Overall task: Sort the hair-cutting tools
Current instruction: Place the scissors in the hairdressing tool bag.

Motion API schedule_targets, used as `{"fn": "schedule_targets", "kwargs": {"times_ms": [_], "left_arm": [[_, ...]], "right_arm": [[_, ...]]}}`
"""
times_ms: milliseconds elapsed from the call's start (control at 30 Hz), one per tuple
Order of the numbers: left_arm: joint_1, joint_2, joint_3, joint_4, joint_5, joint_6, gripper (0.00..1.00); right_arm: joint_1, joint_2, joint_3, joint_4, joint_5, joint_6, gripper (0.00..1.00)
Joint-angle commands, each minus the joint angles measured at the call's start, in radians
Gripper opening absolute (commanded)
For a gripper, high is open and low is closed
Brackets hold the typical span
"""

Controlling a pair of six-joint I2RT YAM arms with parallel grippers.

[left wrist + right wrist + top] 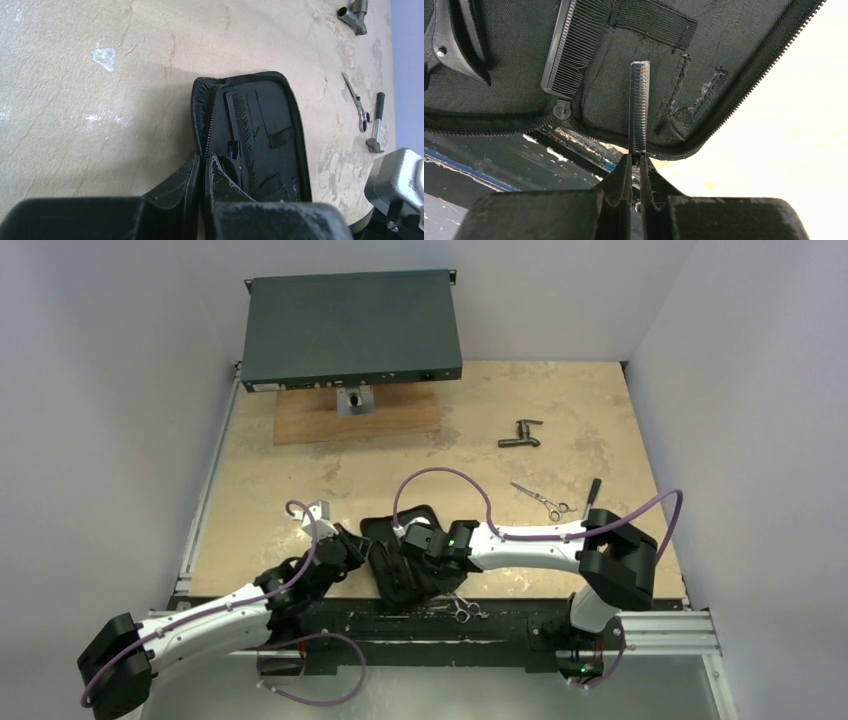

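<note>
Gripped tight in the right hand [635,160]: toothed steel blade [639,107], long axis straight ahead toward the elastic strap [654,22] inside the zip case [734,65]; left hand [203,159] pinched on the zip case rim.

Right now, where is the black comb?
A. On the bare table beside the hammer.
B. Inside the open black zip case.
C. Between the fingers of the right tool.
B: the left wrist view shows the black comb lying inside the open zip case, while the right tool is shut on a silver toothed blade.
</note>
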Motion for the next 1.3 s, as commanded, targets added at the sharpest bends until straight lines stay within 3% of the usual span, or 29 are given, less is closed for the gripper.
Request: {"fn": "schedule_targets", "kwargs": {"times_ms": [0, 467, 1267], "left_arm": [[0.006, -0.021, -0.007, 0.041, 0.002, 0.034, 0.0], [0.004, -0.08, 0.051, -0.038, 0.003, 0.097, 0.0], [0.004, -0.123, 0.044, -0.063, -0.014, 0.094, 0.0]], "right_arm": [[-0.005, -0.03, 0.028, -0.002, -0.023, -0.019, 0.0], [-0.034, 0.018, 0.156, -0.185, -0.13, -0.097, 0.0], [-0.08, 0.17, 0.249, -0.157, -0.18, -0.156, 0.0]]}}
